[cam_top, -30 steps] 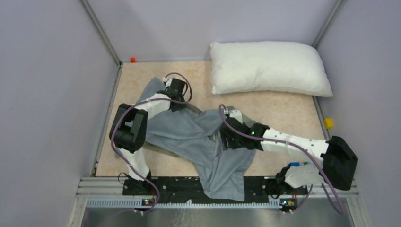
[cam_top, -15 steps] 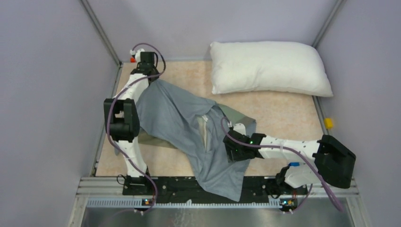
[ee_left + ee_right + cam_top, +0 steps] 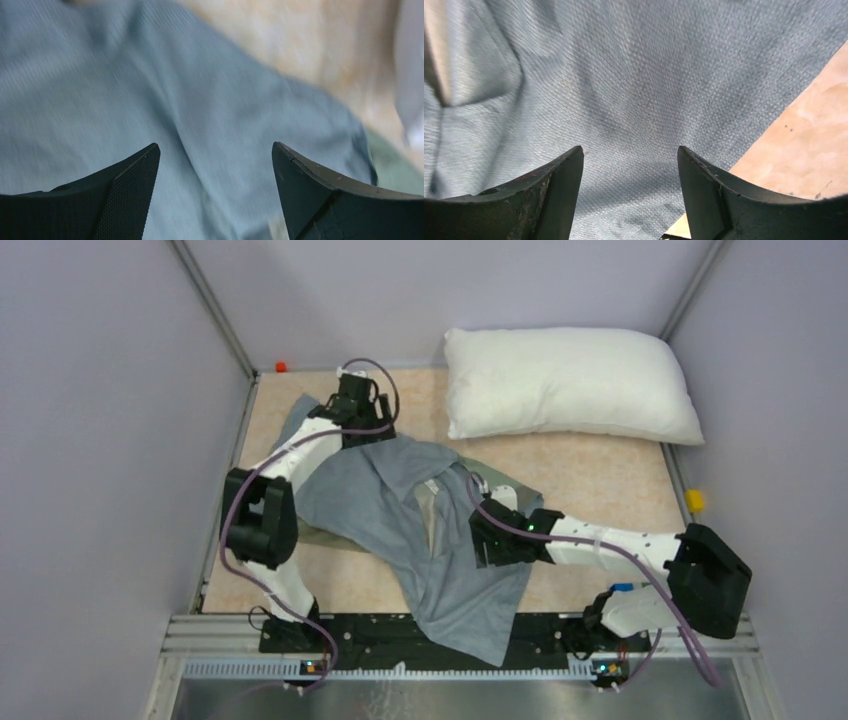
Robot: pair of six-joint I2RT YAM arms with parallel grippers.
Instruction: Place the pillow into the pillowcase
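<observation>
The pillowcase [image 3: 380, 500] is a single grey-blue cloth, limp and creased, spread aslant over the left and middle of the beige worktop [image 3: 600, 480]. Its far corner lies near the back left, and its near end hangs over the front edge onto the black base rail [image 3: 400, 635]. A greenish-grey layer shows along its edges, and a pale strip runs down a fold near its middle.

Going from the left, one small orange piece [image 3: 281, 367] sits in the far left corner. There are two arms. The left end effector [image 3: 358, 412] is over the far edge of the cloth. In the left wrist view this end effector [image 3: 215, 152] has its jaws spread wide with nothing between them. The pillowcase [image 3: 100, 100] lies blurred beneath it, with bare worktop [image 3: 280, 45] beyond.

Further right, the right end effector [image 3: 490, 540] is at the right edge of the cloth. In its own view the end effector [image 3: 630, 150] also has its jaws well apart and nothing pinched. The woven pillowcase [image 3: 624, 75] fills the space beyond the tips, and I cannot tell whether they touch it.

The one pillow [image 3: 570, 380], plump, white and rectangular, lies in the far right corner, apart from the cloth and both arms. One small yellow piece [image 3: 694, 501] sits at the right edge.
</observation>
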